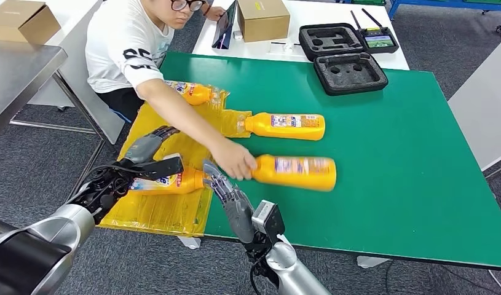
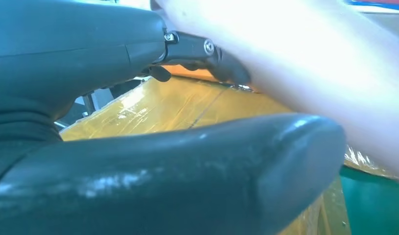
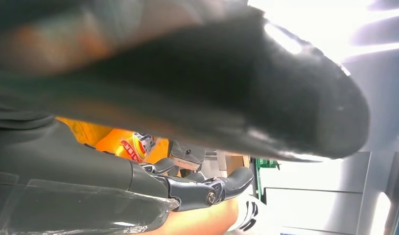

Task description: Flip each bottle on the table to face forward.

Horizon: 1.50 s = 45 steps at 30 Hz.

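The left robot hand (image 1: pixel 143 161) hovers over the bottle (image 1: pixel 174 181) at seven o'clock on the surface (image 1: pixel 389 153); the right robot hand (image 1: pixel 230 198) hovers spread. Better wait until the person's hand (image 1: pixel 234 160) clears.

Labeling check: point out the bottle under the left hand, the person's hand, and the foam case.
bottle (image 1: pixel 185 182): head view, orange shoulder.
person's hand (image 1: pixel 234 161): head view, back of hand.
foam case (image 1: pixel 351 81): head view, front rim.

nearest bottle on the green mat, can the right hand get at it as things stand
Probably not yet. A person's hand grips the neck of that bottle, right between it and the right hand. The body of the bottle lies open further along, but reaching it means passing the person's arm.
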### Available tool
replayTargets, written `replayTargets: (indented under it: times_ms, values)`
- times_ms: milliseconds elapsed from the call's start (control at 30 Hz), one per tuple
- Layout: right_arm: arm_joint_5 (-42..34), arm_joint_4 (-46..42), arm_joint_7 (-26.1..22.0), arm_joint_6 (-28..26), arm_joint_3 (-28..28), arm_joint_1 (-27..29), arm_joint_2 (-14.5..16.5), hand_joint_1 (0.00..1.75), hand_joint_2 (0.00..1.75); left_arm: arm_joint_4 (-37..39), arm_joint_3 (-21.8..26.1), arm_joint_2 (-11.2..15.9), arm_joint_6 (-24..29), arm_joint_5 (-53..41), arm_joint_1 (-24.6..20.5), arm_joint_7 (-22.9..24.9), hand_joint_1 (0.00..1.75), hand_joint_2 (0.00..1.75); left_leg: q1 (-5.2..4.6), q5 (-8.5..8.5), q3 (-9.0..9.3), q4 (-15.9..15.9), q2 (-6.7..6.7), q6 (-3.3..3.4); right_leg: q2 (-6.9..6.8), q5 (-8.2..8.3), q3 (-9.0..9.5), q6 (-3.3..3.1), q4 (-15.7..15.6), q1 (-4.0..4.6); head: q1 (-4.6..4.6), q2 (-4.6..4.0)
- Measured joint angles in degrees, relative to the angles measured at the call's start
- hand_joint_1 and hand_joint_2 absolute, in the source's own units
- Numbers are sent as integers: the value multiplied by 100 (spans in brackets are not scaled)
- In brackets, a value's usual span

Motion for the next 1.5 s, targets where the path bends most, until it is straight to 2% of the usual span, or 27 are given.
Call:
replayTargets:
  times_ms: [67, 100, 167, 233, 267, 333, 400, 467, 533, 600, 667, 733, 867, 1000, 1100, 1367, 1500]
  values:
    - [3, 3, 0, 1, 0, 0, 0, 0, 0, -3, 63, -11, 246, -7, 25, -24, 0, 0, 0, 0, -1, 0, 0, 0, 0, 0, -1, 0, 0, 0, 1, 0]
    - [2, 7, 0, 1, 1, 0, 1, 0, 0, -9, 111, -22, 566, -7, 45, -72, 0, 0, 0, 0, -1, 0, 0, 0, 0, 0, -1, 0, 0, 0, 1, 0]
    - [-8, 21, 0, 10, 8, 0, 5, 0, 0, -61, 252, -55, 1605, -107, 97, -235, 0, 0, -1, 0, -2, 0, 0, 0, 1, 0, -2, 0, 0, -1, 1, 0]
    - [-25, 45, 0, 27, 34, -1, 18, 0, 0, -359, 558, -126, 2586, -724, 217, -452, 0, 0, -2, 0, -2, 1, -1, 0, 0, 0, -3, 0, -1, -2, -1, 0]
    - [-32, 60, 0, 34, 54, -3, 27, 0, 0, -654, 831, -185, 2848, -1284, 325, -574, 0, 0, -2, 0, -2, 1, -2, 0, -2, -1, -4, 0, -1, -3, -1, 0]
    - [-42, 93, 0, 34, 102, -9, 51, 0, 0, -1438, 1647, -366, 2989, -2534, 606, -790, 0, 0, -2, -1, -4, 1, -2, 0, -3, -2, -4, -1, -1, -3, 1, 0]
    - [-35, 124, 0, -7, 151, -13, 74, 0, 0, -2094, 2482, -569, 2991, -3038, 829, -858, 0, 0, -2, -6, -6, 0, 15, -2, 15, 1, -10, -1, -1, -3, 3, -1]
    - [19, 140, 0, -127, 194, -13, 81, 0, 0, -2400, 3092, -692, 2990, -2334, 894, -853, 0, 0, -2, -12, -3, 0, 36, -6, 36, 8, -17, -7, -1, -2, 1, -1]
    - [109, 143, 0, -280, 216, -17, 70, 0, 0, -2450, 3432, -744, 2967, -539, 905, -853, 0, 0, 0, -12, 2, 0, 39, -10, 41, 11, -18, -14, -1, 0, -1, 0]
    - [172, 130, 3, -390, 223, -29, 40, 0, 87, -2463, 3529, -761, 2875, 1525, 979, -859, 0, 0, 6, -9, 3, 0, 35, -11, 39, 10, -17, -16, -1, 6, -2, 0]
    - [207, 73, 37, -493, 221, -44, -17, 0, 175, -2534, 3541, -763, 2705, 2908, 1135, -868, 0, 0, 12, -7, 1, 0, 33, -11, 35, 9, -16, -17, 0, 14, -1, 0]
    - [272, -50, 147, -657, 187, -70, -106, 0, 175, -2693, 3536, -762, 2501, 3549, 1348, -884, 0, 0, 13, -5, -1, 0, 31, -11, 31, 9, -14, -18, 0, 15, -1, 0]
    - [556, -410, 467, -1010, 2, -129, -365, 0, 175, -3192, 3512, -769, 2212, 4149, 1885, -896, 0, 0, 1, -7, -3, 0, 31, -8, 34, 9, -13, -16, -2, 2, 1, -1]
    - [1086, -758, 727, -1341, -202, -176, -674, 0, 175, -3796, 3462, -769, 2100, 4382, 2528, -906, 0, 0, -4, -9, -4, 1, 29, -7, 33, 9, -16, -15, -5, -4, 1, 0]
    - [1228, -933, 813, -1408, -316, -227, -834, 0, 175, -4102, 3421, -767, 2075, 4427, 2850, -921, 0, 0, -3, -10, -5, 1, 25, -7, 30, 8, -16, -16, -5, -2, 1, -1]
    - [1288, -1150, 874, -1415, -403, -243, -1010, 0, 175, -4416, 3376, -767, 2073, 4448, 3095, -927, 0, 0, 3, -7, -3, 0, 20, -8, 31, 9, -15, -16, -3, 4, 0, -1]
    - [2036, -1251, 1342, -1503, -442, -247, -1145, 0, 175, -4567, 3359, -757, 2125, 4469, 3227, -927, 0, 0, 1, -7, -4, 0, 18, -8, 31, 9, -13, -16, -3, 2, -1, 0]
